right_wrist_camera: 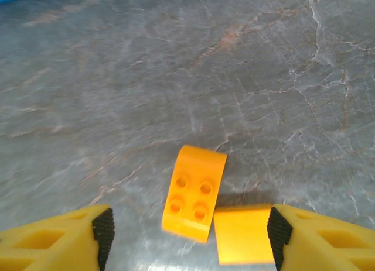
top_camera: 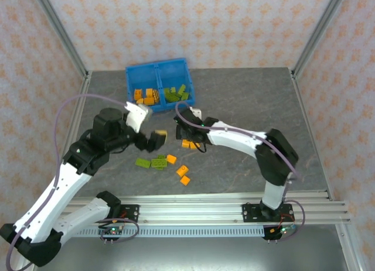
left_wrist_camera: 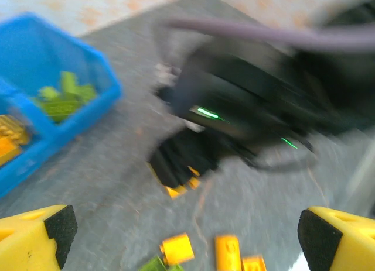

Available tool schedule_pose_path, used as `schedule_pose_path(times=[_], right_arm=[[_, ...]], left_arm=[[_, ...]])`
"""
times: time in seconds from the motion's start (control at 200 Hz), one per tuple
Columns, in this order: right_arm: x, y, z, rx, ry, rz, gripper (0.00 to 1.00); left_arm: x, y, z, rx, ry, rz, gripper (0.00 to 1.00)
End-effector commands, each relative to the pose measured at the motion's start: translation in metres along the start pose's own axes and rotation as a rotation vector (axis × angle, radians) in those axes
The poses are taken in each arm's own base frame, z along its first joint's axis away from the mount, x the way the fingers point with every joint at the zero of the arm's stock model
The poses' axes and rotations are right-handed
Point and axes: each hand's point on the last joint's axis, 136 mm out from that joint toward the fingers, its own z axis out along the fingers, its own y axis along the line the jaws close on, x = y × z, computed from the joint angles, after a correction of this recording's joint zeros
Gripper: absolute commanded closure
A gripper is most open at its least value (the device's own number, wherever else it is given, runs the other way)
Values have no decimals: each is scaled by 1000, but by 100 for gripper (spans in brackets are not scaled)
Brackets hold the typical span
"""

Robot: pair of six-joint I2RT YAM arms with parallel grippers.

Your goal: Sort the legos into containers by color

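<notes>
Right wrist: two orange legos [right_wrist_camera: 195, 194]

- Table [right_wrist_camera: 176, 78]: grey stone-like top with pale veins, mostly matt, weak shine.
- Bin [top_camera: 157, 65]: translucent blue plastic, smooth, glossy.
- Orange legos [right_wrist_camera: 195, 192] in front of the bin and green legos [top_camera: 176, 94] inside it: hard smooth plastic, a little glossy.
- Right gripper [right_wrist_camera: 187, 235]: fingers [right_wrist_camera: 70, 247] of smooth yellow plastic; pads [right_wrist_camera: 104, 236] black and matt, like foam.
- Rail [top_camera: 193, 203], nearer than the bin: bare ribbed metal, satin.
- Walls [top_camera: 193, 25] behind the bin: matt, patterned, like paper.
</notes>
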Motion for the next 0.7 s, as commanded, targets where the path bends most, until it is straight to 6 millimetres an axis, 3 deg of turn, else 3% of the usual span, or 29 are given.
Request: schedule_pose_path(times=[0.0, 0.21, 0.47, 0.691], right_arm=[[-2, -11, 15, 112, 17, -4, 31], [8, -11, 41, 159, 62, 0, 38], [27, -12, 66, 179, 127, 18, 49], [35, -17, 68, 194, 153, 11, 60]], left_arm=[[38, -50, -10, 281, 12, 320, 0], [87, -57, -1, 328, 9, 514, 0], [103, -57, 3, 327, 30, 589, 0], [130, -43, 12, 281, 170, 644, 0]])
